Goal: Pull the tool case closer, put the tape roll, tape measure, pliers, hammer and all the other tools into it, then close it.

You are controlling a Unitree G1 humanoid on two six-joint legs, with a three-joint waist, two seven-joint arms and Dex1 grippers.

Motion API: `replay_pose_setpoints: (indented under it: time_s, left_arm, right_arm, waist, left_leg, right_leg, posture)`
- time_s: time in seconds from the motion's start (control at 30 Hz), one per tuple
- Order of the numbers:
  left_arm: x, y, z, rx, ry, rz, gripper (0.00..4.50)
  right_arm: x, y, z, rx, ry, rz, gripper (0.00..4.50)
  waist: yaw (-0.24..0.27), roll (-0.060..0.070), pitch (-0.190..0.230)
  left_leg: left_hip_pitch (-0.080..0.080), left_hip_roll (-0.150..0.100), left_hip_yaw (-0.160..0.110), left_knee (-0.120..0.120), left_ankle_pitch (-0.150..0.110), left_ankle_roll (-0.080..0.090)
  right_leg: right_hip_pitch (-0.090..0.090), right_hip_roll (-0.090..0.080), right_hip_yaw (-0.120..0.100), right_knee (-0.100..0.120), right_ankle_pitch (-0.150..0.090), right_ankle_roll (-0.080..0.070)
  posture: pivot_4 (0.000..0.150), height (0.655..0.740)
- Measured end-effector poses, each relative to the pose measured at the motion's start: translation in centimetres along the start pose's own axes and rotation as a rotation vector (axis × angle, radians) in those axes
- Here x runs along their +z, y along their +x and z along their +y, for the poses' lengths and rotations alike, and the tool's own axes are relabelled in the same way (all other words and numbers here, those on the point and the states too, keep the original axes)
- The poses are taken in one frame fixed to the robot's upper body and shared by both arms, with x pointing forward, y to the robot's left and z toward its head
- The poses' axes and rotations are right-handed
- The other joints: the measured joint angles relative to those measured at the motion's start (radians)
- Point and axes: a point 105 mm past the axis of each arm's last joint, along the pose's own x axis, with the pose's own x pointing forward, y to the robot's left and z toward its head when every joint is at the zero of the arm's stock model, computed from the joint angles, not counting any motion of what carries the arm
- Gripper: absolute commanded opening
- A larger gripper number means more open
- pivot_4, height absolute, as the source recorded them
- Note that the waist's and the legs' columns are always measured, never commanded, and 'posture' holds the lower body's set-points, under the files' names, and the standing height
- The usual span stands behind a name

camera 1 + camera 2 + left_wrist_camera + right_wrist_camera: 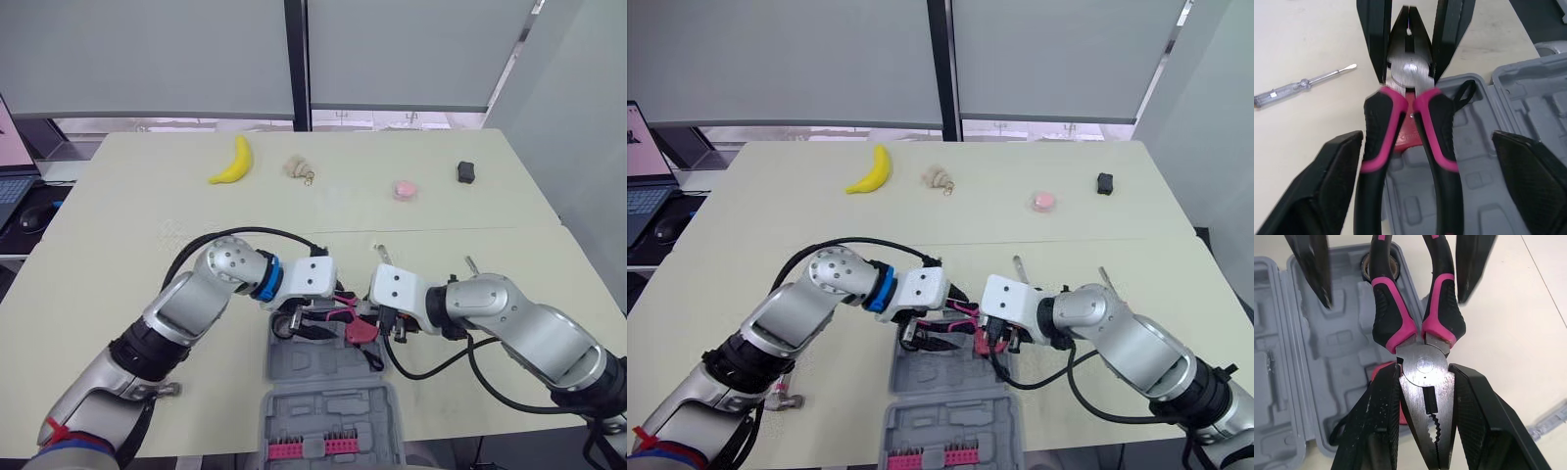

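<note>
The pink-and-black pliers (1396, 328) hang level over the far end of the open grey tool case (284, 364). My right gripper (1425, 372) is shut on their steel head. My left gripper (1425, 139) is open, its fingers (1327, 191) spread wide on either side of the handles without touching them. Under the pliers a red tool (361, 333) lies in the case, and a tape roll (1369, 265) sits in a corner pocket. A screwdriver (1303, 83) lies on the table beside the case. The case lid, with a pink bit holder (313, 447), lies nearest me.
Two thin screwdrivers (380, 253) (472, 264) lie just beyond my right arm. At the far side of the table are a banana (233, 162), a beige object (297, 168), a pink object (406, 189) and a black object (466, 172). A laptop and mouse (34, 217) sit off the left edge.
</note>
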Motion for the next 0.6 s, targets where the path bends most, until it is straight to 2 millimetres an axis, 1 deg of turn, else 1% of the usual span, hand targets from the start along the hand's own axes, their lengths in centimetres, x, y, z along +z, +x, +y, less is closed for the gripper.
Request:
replay_pose_setpoints:
  time_s: [0.07, 0.17, 0.33, 0.4, 0.47, 0.6]
  left_arm:
    - [-0.8, -2.0, 0.0, 0.022, -0.008, -0.001, 4.5]
    - [-2.1, -4.2, -0.6, 0.032, -0.018, -0.014, 4.5]
    - [-4.6, -7.2, -2.6, 0.039, -0.037, 0.007, 4.5]
    - [-6.0, -8.5, -4.2, 0.026, -0.044, 0.042, 4.5]
    - [-6.9, -9.2, -5.3, 0.022, -0.049, 0.052, 4.5]
    - [-7.7, -9.3, -7.2, 0.008, -0.054, 0.031, 4.5]
  right_arm:
    - [0.0, -0.7, -0.2, -0.013, -0.014, 0.002, 1.29]
    - [-0.3, -1.6, -0.3, -0.011, -0.027, 0.023, 1.29]
    - [-0.2, -2.7, 0.6, 0.044, -0.08, 0.038, 1.29]
    - [-0.1, -3.0, 1.2, 0.078, -0.104, 0.048, 1.29]
    - [0.1, -2.9, 1.7, 0.098, -0.122, 0.048, 1.29]
    - [-0.1, -1.7, 3.1, 0.157, -0.148, 0.061, 1.29]
  waist:
    - [-0.001, 0.0, 0.0]
    - [0.0, 0.001, 0.0]
    - [-0.001, 0.001, 0.001]
    - [-0.002, 0.002, 0.001]
    - [-0.001, 0.003, 0.002]
    - [0.001, 0.003, 0.002]
  left_leg:
    - [0.0, 0.0, 0.0, 0.0, 0.0, 0.0]
    - [0.001, 0.0, 0.0, 0.0, 0.0, 0.0]
    - [0.001, 0.001, 0.0, 0.0, 0.0, 0.0]
    - [0.002, 0.001, 0.0, -0.001, 0.0, 0.0]
    - [0.002, 0.001, 0.0, -0.001, 0.0, 0.0]
    - [0.001, 0.002, 0.001, -0.001, 0.0, 0.0]
  right_leg:
    - [0.0, 0.0, 0.0, 0.0, 0.0, 0.0]
    - [0.0, 0.0, -0.001, 0.0, 0.0, -0.001]
    - [0.0, -0.001, 0.0, 0.0, -0.001, -0.001]
    - [-0.001, -0.002, 0.0, 0.001, -0.001, -0.002]
    - [-0.001, -0.003, 0.0, 0.001, -0.002, -0.003]
    - [-0.001, -0.004, -0.001, 0.002, -0.002, -0.004]
  posture:
    - [0.15, 0.7274]
    - [0.15, 0.7274]
    - [0.15, 0.7274]
    - [0.15, 0.7274]
    - [0.15, 0.7274]
    - [0.15, 0.7274]
